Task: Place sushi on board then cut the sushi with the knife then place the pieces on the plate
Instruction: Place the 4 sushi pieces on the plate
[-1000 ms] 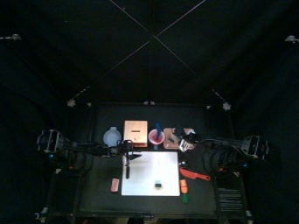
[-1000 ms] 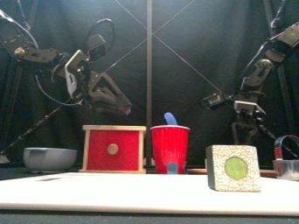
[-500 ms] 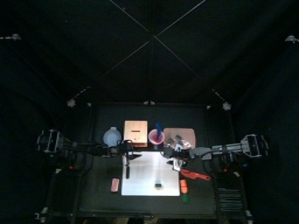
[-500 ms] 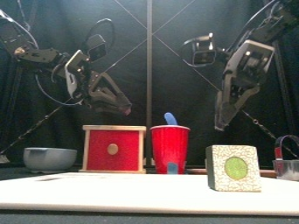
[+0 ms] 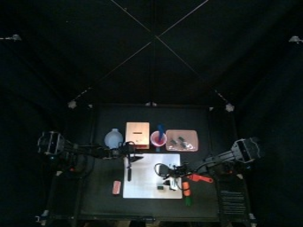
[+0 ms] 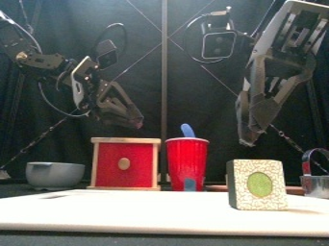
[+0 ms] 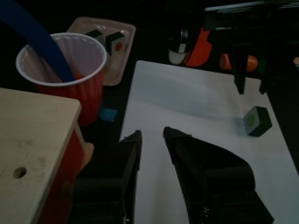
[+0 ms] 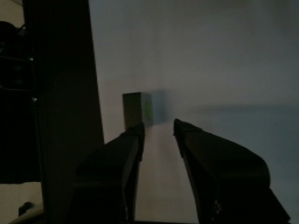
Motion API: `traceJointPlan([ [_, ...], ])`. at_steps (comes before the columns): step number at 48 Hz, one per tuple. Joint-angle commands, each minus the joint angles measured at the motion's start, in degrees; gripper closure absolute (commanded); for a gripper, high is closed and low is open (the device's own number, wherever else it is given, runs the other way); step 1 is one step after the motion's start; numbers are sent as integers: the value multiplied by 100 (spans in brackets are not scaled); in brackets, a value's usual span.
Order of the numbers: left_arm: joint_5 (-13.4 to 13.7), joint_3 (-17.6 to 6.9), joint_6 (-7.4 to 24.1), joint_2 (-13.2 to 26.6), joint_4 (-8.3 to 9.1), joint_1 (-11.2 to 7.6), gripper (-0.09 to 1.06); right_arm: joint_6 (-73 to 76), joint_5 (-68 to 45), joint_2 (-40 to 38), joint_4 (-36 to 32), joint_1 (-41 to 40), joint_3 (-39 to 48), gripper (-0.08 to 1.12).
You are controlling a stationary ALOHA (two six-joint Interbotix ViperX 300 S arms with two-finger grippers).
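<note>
One sushi piece (image 6: 257, 184), a block with a green round face, stands on the white cutting board (image 5: 144, 173) toward its front right. My right gripper (image 6: 251, 135) hangs above it, open; in the right wrist view the piece (image 8: 136, 109) lies just ahead of the left jaw of that gripper (image 8: 158, 131). The left gripper (image 7: 152, 144) hovers open and empty over the board's back left, near the red cup (image 6: 188, 163), which holds a blue knife (image 6: 188, 130). The pink tray (image 5: 182, 139) lies behind the board.
A wooden box with a red drawer front (image 6: 126, 163) and a blue-grey bowl (image 6: 54, 173) stand at the back left. A metal cutter (image 6: 315, 173) rests just right of the board. A red-orange toy (image 5: 197, 178) lies right of the board, another small one (image 5: 116, 186) left of it.
The right arm swung from over the tray forward onto the board and now hangs over the sushi piece. The left arm has not moved.
</note>
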Motion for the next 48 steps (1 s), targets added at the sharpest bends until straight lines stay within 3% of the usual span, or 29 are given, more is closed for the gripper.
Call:
traceJointPlan([
  [1, 26, -62, 9, -35, -9, -9, 27, 0, -35, 79, 18, 158, -299, 31],
  [48, 44, -35, 26, -35, 18, -26, 27, -18, 88, 1020, -105, 202, -853, 34],
])
